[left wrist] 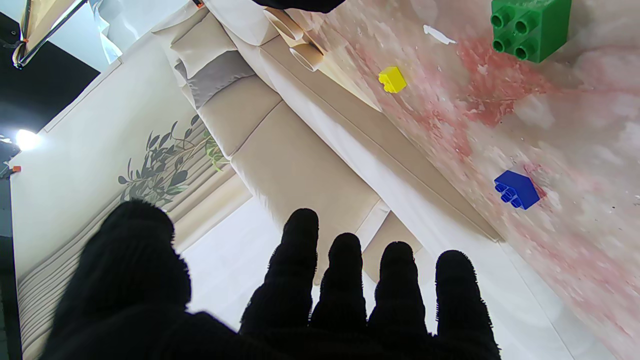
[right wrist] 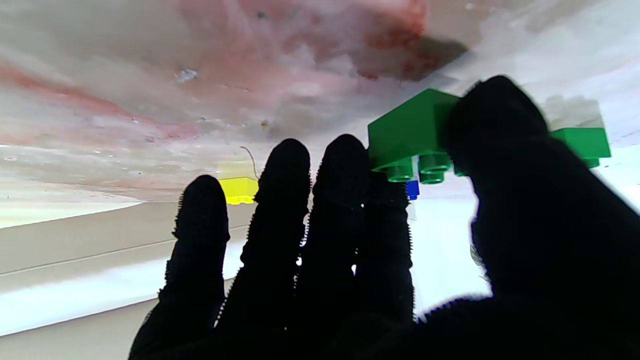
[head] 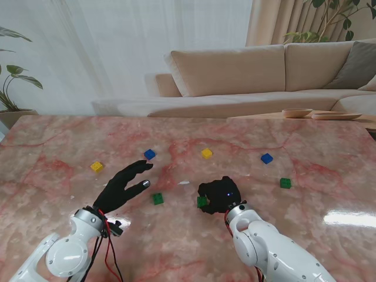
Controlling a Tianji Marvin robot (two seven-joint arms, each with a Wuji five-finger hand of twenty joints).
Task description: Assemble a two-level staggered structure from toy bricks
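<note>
Two hands: the right hand sits at the table's middle, thumb and first finger pinching a green brick that rests on the table; the left hand hovers with fingers spread, holding nothing.
Grip risk: the pinch looks shallow, so the brick may twist or slip out when lifted.
Crowding risk: a second green brick lies between the hands, just beside the left fingertips; a stray finger may knock it.
Other bricks: two blue, two yellow and one more green, all well apart; none stacked yet.
Bricks: hard glossy plastic, square, studs up.
Hands: black, fuzzy knit covering.
Table: polished pink marble, slick enough for bricks to slide.
</note>
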